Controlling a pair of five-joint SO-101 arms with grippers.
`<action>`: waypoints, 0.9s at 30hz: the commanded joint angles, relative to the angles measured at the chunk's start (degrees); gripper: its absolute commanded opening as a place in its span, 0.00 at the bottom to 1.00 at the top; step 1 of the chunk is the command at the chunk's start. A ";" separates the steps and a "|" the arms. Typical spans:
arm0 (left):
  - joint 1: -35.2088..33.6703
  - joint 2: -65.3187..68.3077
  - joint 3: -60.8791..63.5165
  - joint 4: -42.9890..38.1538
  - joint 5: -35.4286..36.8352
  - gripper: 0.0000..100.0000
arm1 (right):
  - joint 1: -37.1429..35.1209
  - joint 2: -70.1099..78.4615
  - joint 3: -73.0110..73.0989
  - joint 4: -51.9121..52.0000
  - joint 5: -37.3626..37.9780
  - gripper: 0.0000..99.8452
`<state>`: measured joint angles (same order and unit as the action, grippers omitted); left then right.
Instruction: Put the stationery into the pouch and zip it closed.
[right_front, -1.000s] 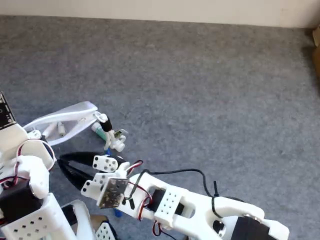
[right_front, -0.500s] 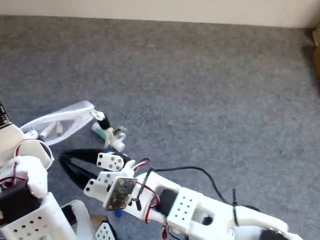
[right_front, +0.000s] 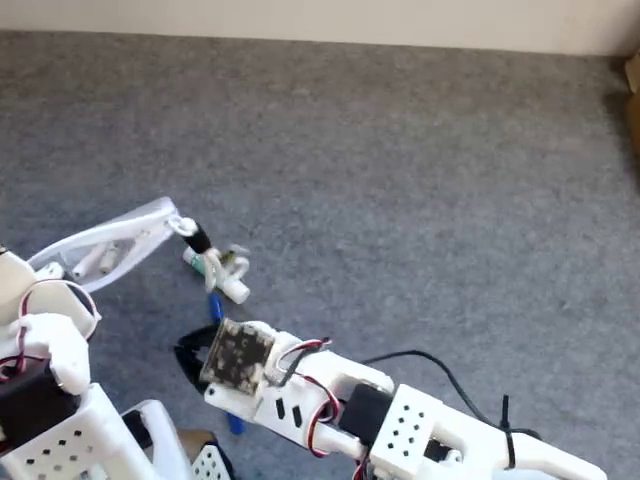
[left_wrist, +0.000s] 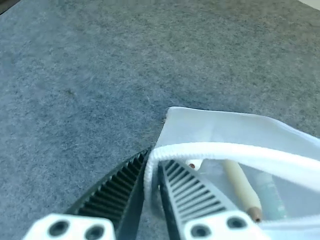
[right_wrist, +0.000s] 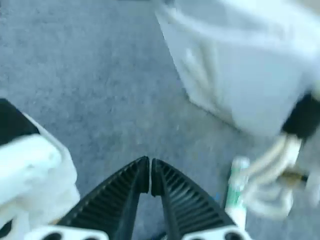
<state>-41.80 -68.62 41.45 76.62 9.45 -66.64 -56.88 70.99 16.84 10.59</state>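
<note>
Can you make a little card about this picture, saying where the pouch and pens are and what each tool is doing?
pouch: white, held up over the grey surface, mouth open
left tool: shut on the pouch's rim
right tool: shut, empty, over the grey surface
in pouch: a cream pen
outside pouch: a green-and-white pen, near its mouth

Translucent white pouch (right_front: 110, 245) held up over the left of the grey carpet (right_front: 400, 150), mouth open, its thick white rim pinched between the fingers of the left gripper (left_wrist: 153, 160). Inside it, a cream pen (left_wrist: 241, 187) with a brown tip and something pale green. Black zip pull (right_front: 197, 241) at the pouch's far corner, and just beside that, loose on the carpet, a white and green marker (right_front: 218, 278) with a bit of blue pen (right_front: 214, 304) next to it.
</note>
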 joint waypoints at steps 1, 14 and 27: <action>-2.51 0.84 0.22 -2.64 1.14 0.01 | 1.01 -0.04 -5.67 5.49 -4.92 0.01; -2.24 0.84 0.40 -2.64 1.14 0.01 | 6.55 23.08 -23.96 17.19 -18.73 0.01; -2.24 0.84 0.48 -2.55 1.05 0.01 | 6.55 37.76 -33.89 17.36 -27.16 0.02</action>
<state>-43.47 -68.53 41.98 75.38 9.89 -60.92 -19.43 41.71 33.89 -15.25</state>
